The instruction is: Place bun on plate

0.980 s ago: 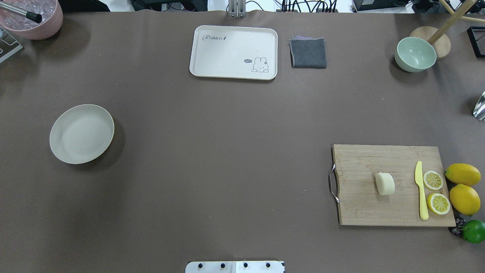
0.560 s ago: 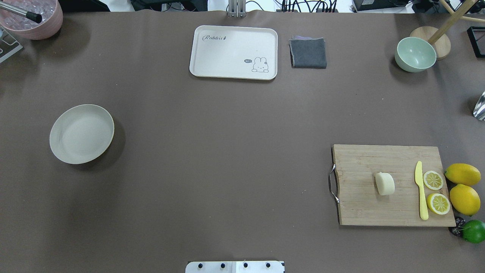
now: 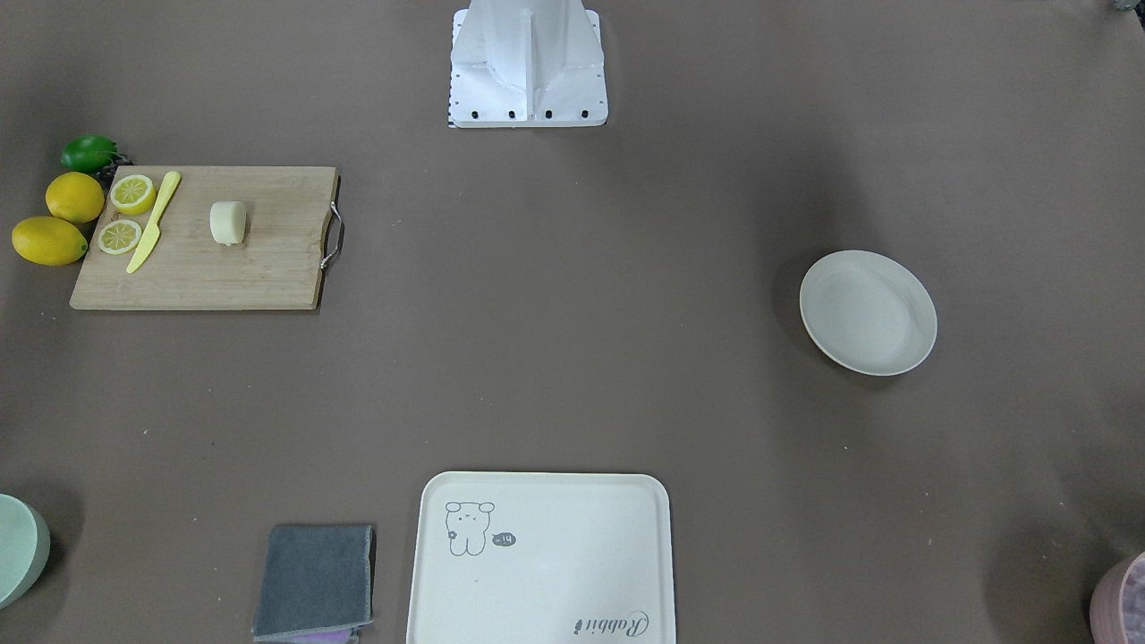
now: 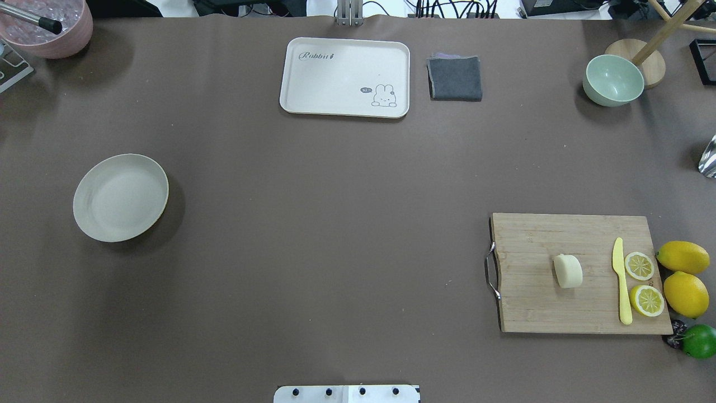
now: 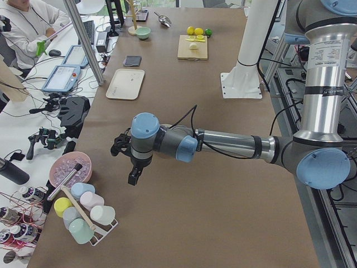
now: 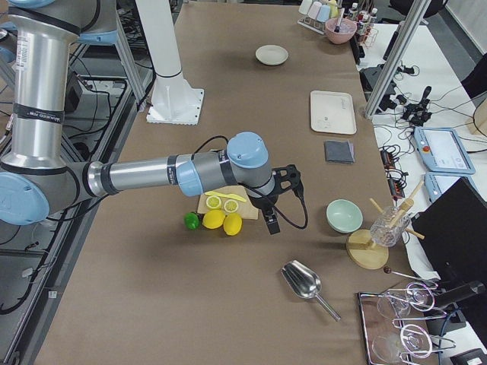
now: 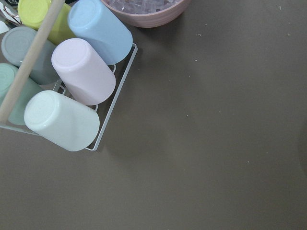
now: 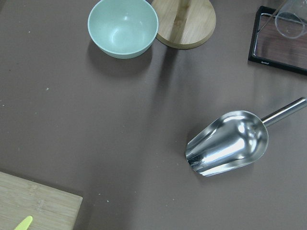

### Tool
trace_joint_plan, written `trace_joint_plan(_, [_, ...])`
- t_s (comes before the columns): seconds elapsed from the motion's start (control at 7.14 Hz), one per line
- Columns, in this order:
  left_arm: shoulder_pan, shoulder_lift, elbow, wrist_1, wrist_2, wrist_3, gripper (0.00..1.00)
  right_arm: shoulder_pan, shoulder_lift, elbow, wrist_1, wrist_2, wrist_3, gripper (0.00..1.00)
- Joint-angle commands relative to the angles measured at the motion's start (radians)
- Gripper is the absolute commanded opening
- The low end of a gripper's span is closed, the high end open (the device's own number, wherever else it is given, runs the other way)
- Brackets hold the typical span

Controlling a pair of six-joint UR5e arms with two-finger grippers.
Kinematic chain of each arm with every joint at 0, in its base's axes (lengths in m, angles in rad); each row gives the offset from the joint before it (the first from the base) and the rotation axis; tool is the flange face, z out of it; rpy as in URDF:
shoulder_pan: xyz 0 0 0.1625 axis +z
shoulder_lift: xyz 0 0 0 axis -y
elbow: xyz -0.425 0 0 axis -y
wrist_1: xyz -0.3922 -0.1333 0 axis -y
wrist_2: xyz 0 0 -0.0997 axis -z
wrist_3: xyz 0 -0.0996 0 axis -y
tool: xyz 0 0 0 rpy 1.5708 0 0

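At the far left end of the table (image 4: 335, 224), the left gripper (image 5: 134, 174) is hanging above the brown surface, near the rack of cups (image 5: 83, 215) and the pink bowl (image 4: 56, 33). It is showing only in the side view, and its fingers are apart.

The plate (image 4: 120, 197) is lying on the left part of the table, well apart from the bun. At the far edge in the middle, a cream tray (image 4: 335, 73) is lying with a grey cloth (image 4: 455, 78) just beside it.

On the right, the bun (image 4: 568, 271) is resting near the middle of the wooden cutting board (image 4: 531, 302). A yellow knife (image 4: 621, 280) and two lemon slices (image 4: 639, 266) are sharing the board's right end. Two whole lemons (image 4: 686, 294) and a lime (image 4: 699, 341) are sitting just beside the board.

The right gripper (image 6: 272, 223) is hanging over the table beyond the lemons, with the metal scoop (image 8: 228, 143) and the green bowl (image 8: 123, 27) below its camera. Again its fingers are standing apart.
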Motion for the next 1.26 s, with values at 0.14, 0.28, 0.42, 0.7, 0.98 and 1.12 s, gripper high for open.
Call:
trace_joint_plan(0.14, [0.161,-0.003,0.022,-0.114,-0.067,-0.343,0.98,-0.118,0.021,0.005,0.006,-0.028,0.163,1.00])
trace_joint_plan(0.28, [0.214,-0.003,0.055,-0.202,-0.083,-0.419,0.98,-0.124,0.023,0.005,0.019,-0.026,0.161,1.00])
trace_joint_plan(0.42, [0.283,-0.003,0.113,-0.332,-0.084,-0.527,0.98,-0.124,0.018,0.005,0.042,-0.023,0.163,1.00])
trace_joint_plan(0.7, [0.381,-0.004,0.255,-0.656,-0.084,-0.716,0.98,-0.124,0.015,0.009,0.044,-0.019,0.160,1.00])
trace_joint_plan(0.98, [0.449,-0.007,0.260,-0.738,-0.080,-0.817,0.98,-0.124,0.014,0.012,0.050,-0.019,0.161,1.00])
trace_joint_plan(1.12, [0.471,-0.030,0.272,-0.740,-0.077,-0.821,0.97,-0.124,0.014,0.012,0.050,-0.019,0.161,1.00])
